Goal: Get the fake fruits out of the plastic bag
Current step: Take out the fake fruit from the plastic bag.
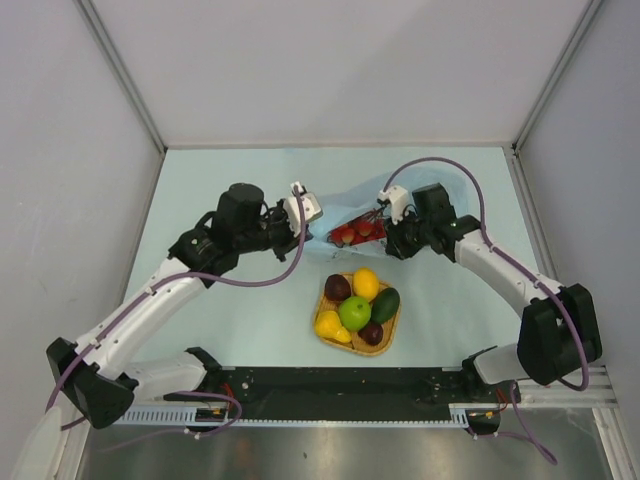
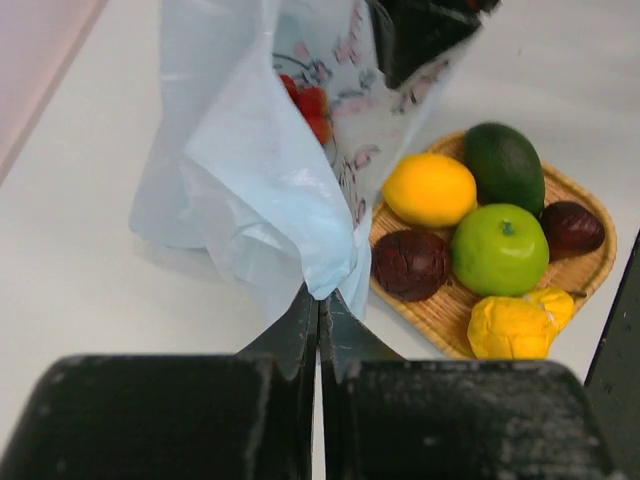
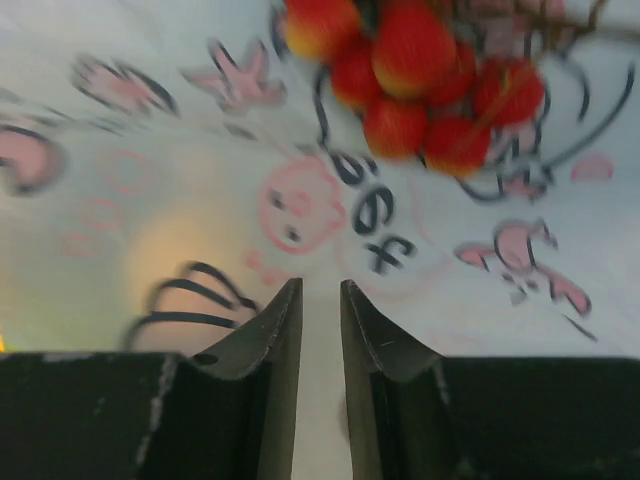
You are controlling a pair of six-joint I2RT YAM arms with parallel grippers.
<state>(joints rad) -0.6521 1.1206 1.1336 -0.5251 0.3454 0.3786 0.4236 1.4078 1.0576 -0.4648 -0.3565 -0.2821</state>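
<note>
"Fake fruits first: which of them is inside the bag?"

"Only the bunch of red plastic berries on stems [image 3: 420, 80]. It lies in the thin, crinkly, translucent pale blue plastic bag [image 2: 250, 150] on the surface [image 1: 450, 300], between my two hands."

"Which hand is nearer?"

"My right hand [image 3: 320, 300], I judge. The berries sit ahead of its fingertips and a little to the right, near but not touching. The bunch lies slantwise across the bag, and its stem end points toward that hand."

"How does that hand stand?"

"Its fingers are a narrow slit apart. Something pale shows in the slit, and I cannot tell whether that is bag film pinched there or film lying beyond."

"And the other?"

"My left hand [image 2: 319, 310] is closed tight on a fold at the bag's edge."

"What is in the way?"

"The printed film seems to lie under the berries, not over them, so I judge the reach can go in by the mouth. Just beside the bag is the woven orange tray [image 2: 435, 322], with the yellow lemon [image 2: 430, 190], dark green avocado [image 2: 505, 165], green apple [image 2: 498, 248], dark purple plums [image 2: 412, 265] and yellow pear [image 2: 515, 325]. A careless pull could drag the bag across them."
</note>
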